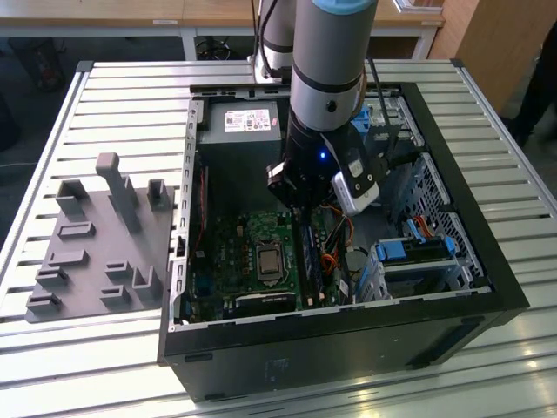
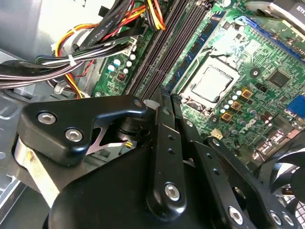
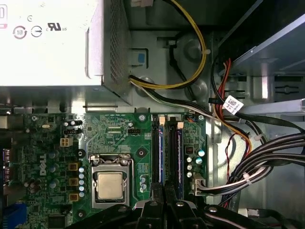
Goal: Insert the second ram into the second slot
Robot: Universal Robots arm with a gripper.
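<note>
In the exterior view my pincer hangs inside the black metal computer case. The second wrist view shows it drawn narrow. In the first wrist view the second ram, a thin blue stick, stands in its slot just beneath the pincer. I judge it light, stiff and brittle, best held by its bare edges.

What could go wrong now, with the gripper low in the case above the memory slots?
1. The gripper hangs just over the memory slots; a small misalignment could press on the motherboard instead.
2. The cable bundle lies close beside those slots, so the gripper could catch it.
</note>
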